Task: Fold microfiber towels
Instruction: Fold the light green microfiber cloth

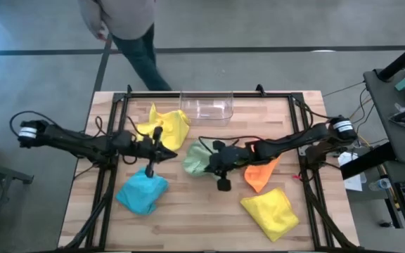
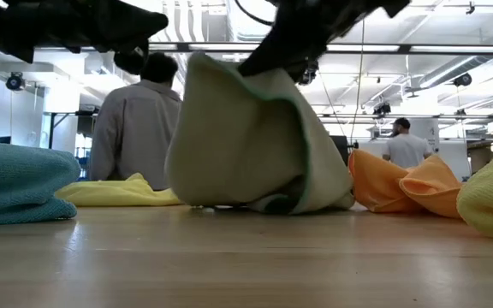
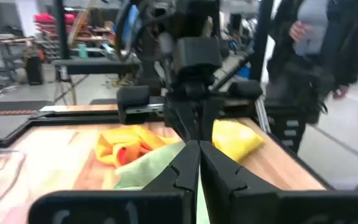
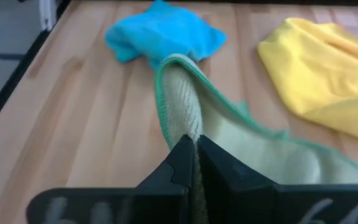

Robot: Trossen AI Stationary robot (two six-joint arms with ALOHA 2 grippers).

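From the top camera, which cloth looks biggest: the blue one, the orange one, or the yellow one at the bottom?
1. Bottom yellow cloth
2. Blue cloth, only slightly smaller, nearly alike
3. Orange cloth, partly hidden by the arm

The left arm reaches in high from the table's left edge toward the middle, its left gripper [image 1: 151, 167] pointing inward with the two dark fingers [image 3: 182, 171] pressed flat together and nothing between them. The right arm stretches from the right edge across to the centre, wrist bent down, and its right gripper [image 4: 193, 149] is clamped tight on a raised fold of the pale green cloth [image 4: 229, 140]. The two grippers face each other across the middle of the table, near but apart.
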